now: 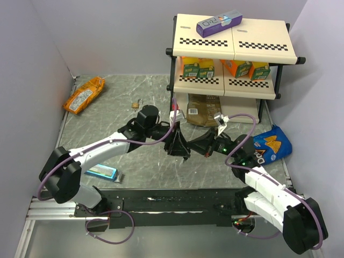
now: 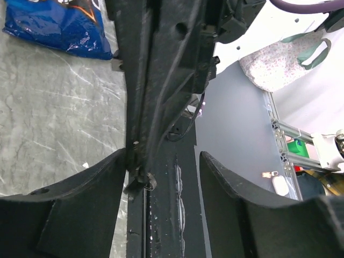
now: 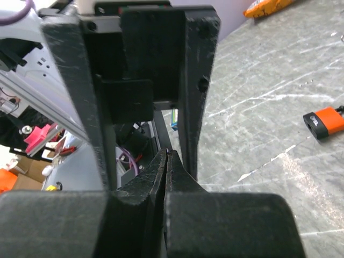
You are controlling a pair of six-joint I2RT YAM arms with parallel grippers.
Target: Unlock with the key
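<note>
My two grippers meet above the middle of the table. The right gripper [image 3: 167, 153] is shut, and a small black bit of the key [image 2: 141, 181] with a wire ring sticks out at its tip. The blades are hidden between the pads. My left gripper [image 2: 164, 157] faces it with its jaws apart on either side of that tip; its left finger [image 2: 80, 204] is almost against the key, the right finger [image 2: 242, 204] stands off. An orange-red padlock [image 3: 324, 122] lies on the table. A small brass padlock [image 1: 137, 104] lies farther back.
A shelf rack [image 1: 231, 86] with drink cartons and a purple box [image 1: 219, 24] stands at the back right, a brown bag [image 1: 203, 110] under it. A blue chips bag [image 1: 271, 144] lies right, an orange snack bag [image 1: 84, 94] back left, a blue packet [image 1: 102, 172] near left.
</note>
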